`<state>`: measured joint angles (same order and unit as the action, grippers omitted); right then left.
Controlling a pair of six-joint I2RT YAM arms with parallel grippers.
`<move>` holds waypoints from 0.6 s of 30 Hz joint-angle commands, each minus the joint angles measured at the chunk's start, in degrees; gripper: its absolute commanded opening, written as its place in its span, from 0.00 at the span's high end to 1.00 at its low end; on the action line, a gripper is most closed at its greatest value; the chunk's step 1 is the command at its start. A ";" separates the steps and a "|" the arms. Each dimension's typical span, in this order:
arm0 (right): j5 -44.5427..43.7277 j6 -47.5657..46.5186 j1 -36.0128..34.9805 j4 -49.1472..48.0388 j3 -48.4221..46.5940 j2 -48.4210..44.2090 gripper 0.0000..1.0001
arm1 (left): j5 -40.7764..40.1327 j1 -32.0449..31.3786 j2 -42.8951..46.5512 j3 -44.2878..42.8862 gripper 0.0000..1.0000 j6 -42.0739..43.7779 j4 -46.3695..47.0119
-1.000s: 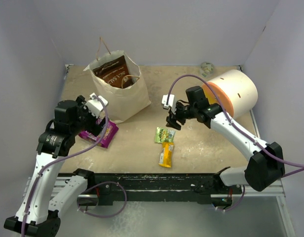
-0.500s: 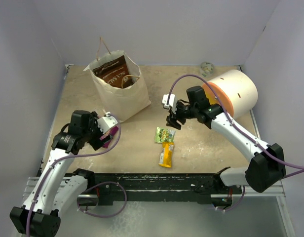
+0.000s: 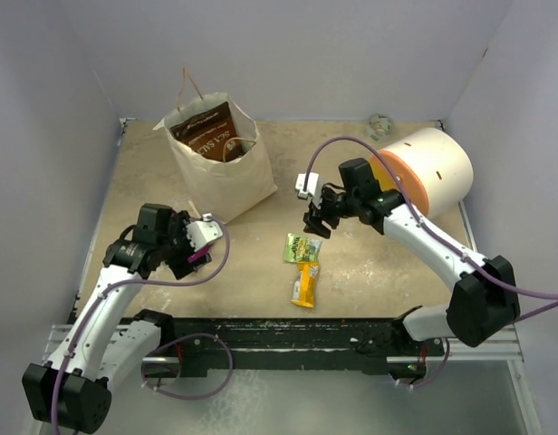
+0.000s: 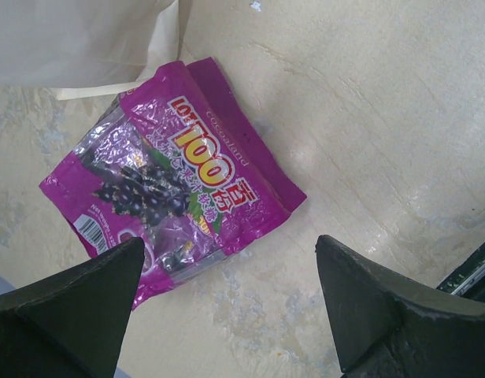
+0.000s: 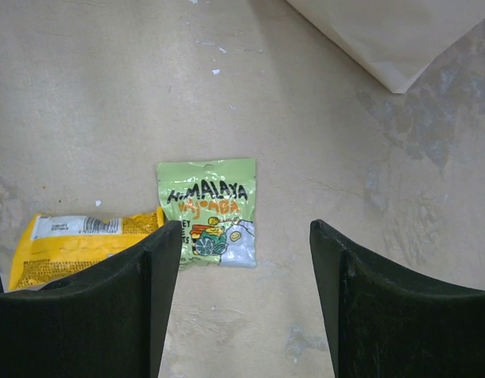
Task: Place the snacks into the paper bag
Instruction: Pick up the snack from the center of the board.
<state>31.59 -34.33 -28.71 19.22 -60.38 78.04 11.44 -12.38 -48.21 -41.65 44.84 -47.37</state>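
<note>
The purple packet (image 4: 175, 197) lies flat on the bench (image 4: 368, 118) under the spread, empty left pincer (image 4: 231, 264), the paper bag (image 4: 77, 39) just beyond. The green packet (image 5: 209, 211) and yellow bar (image 5: 77, 244) lie touching below the spread, empty right pincer (image 5: 246, 236).

Pale lavender walls (image 3: 297, 54) enclose 3 sides of a scuffed beige tabletop (image 3: 252, 272), evenly lit.

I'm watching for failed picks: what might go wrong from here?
The purple packet lies flat and glossy beside the paper bag; the open left fingers may slip off or nudge the bag. The green packet touches the yellow bar, so the right fingers may drag both.
</note>
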 commanded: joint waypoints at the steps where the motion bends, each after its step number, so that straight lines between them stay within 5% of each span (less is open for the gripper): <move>1: 1.41 1.52 -0.86 -0.60 -0.04 4.12 0.30 | 3.23 0.17 1.04 0.65 0.08 0.53 3.12; 18: -13.35 -0.24 -8.42 -0.07 0.49 18.54 0.19 | 5.17 0.17 4.80 0.84 0.06 -1.95 4.31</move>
<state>22.20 -34.02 -36.47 19.77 -60.38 96.36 14.72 -12.38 -44.56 -41.30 43.90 -45.08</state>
